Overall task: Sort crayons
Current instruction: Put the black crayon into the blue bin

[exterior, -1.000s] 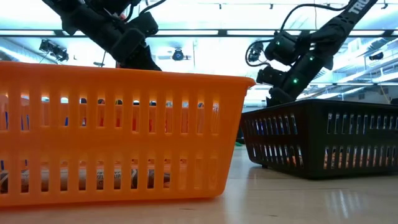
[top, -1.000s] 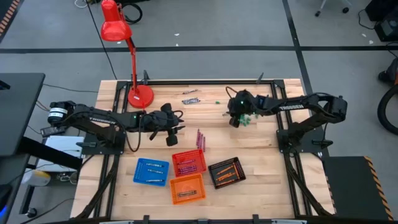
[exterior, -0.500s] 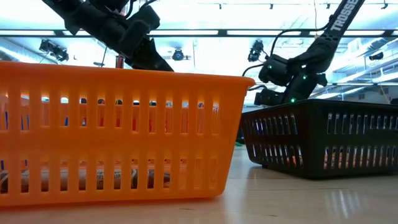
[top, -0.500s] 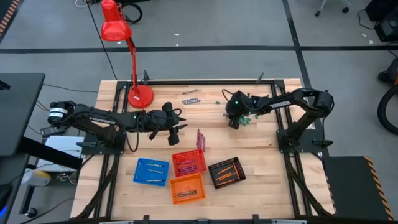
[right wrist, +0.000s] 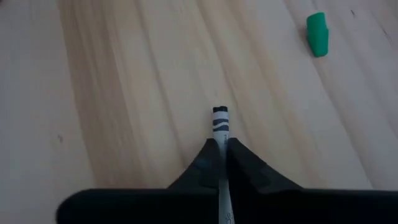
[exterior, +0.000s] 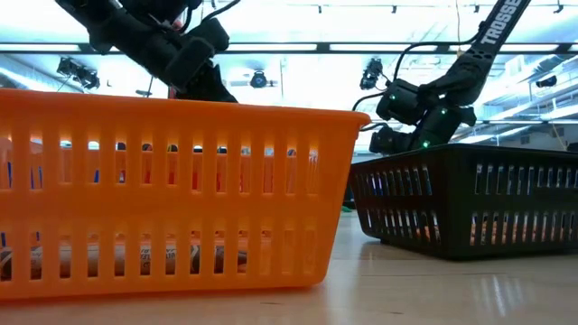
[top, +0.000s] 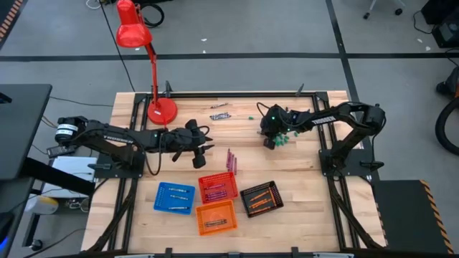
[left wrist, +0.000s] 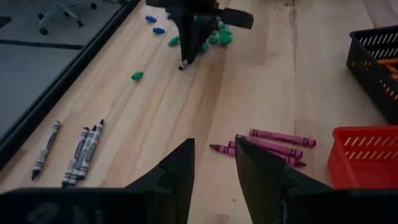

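One grey crayon [right wrist: 220, 119] clamped in right gripper [right wrist: 221, 152], axis along fingers, blunt end forward; left gripper [left wrist: 214, 163] slightly parted, empty, nearer magenta crayons [left wrist: 273, 142].

Both arms matte black, white TROSSEN lettering on right arm [top: 337, 120], green LEDs at wrist, loose black cables along left arm [top: 115, 136].

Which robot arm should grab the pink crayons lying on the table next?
The left. Its left gripper is empty, open and aimed near the pink crayons. The right gripper is shut on a grey crayon, farther away.
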`<action>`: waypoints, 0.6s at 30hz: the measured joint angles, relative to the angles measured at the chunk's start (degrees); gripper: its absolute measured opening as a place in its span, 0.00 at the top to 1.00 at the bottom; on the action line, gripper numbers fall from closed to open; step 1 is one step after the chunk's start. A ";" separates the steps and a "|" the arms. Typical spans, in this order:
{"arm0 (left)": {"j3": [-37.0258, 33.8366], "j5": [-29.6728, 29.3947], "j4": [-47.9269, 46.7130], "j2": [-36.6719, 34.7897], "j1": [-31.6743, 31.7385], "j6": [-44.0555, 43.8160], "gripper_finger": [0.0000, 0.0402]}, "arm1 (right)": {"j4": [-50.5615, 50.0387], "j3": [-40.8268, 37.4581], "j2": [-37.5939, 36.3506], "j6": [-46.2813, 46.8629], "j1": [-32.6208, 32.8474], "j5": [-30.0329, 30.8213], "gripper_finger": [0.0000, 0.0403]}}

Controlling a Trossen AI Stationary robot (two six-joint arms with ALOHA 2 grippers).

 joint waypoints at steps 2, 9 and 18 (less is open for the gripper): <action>-0.55 -0.01 0.73 0.00 -0.24 -1.01 0.69 | 1.11 -0.03 0.04 1.80 0.12 -0.44 0.95; -2.61 0.09 2.44 0.00 -2.27 -1.61 0.69 | 6.86 -0.32 -0.28 5.03 2.14 -2.49 0.90; -2.61 0.09 5.44 0.00 -2.64 -1.81 0.69 | 19.73 -0.23 -0.89 9.75 5.47 -5.85 0.91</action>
